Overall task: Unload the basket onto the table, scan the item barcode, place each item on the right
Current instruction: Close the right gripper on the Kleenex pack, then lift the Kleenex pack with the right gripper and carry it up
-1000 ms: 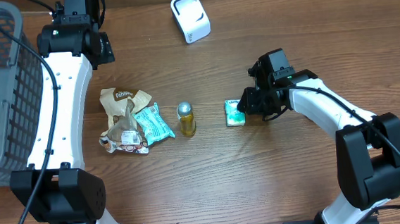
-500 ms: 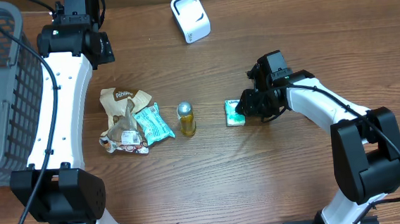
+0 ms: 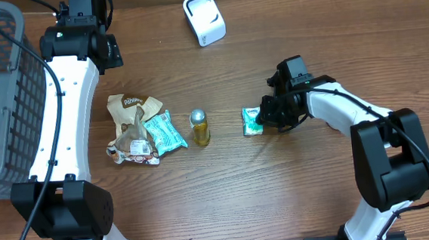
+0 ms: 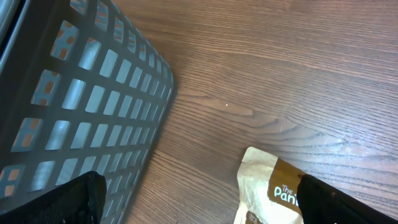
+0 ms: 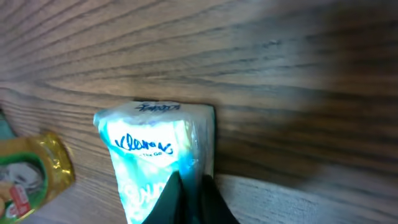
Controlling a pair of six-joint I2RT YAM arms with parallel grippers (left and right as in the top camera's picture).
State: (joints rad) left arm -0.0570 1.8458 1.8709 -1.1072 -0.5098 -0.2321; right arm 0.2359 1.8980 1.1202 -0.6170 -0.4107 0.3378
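Now the right tool [image 5: 191, 196] has just snapped shut on the edge of the small teal-and-white plastic tissue pack [image 3: 252, 121] at the middle of the desk [image 3: 296, 197]; lifting it toward the boxy white scanner [image 3: 204, 18] seems next.

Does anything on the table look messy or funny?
The brown snack bag left of the bottle looks crumpled and lies against the teal packet. The right tool is shut, pinching just the edge of the tissue pack. Nothing looks spilled.

brown wood-grain table [image 3: 205, 204] fills the view, evenly lit.
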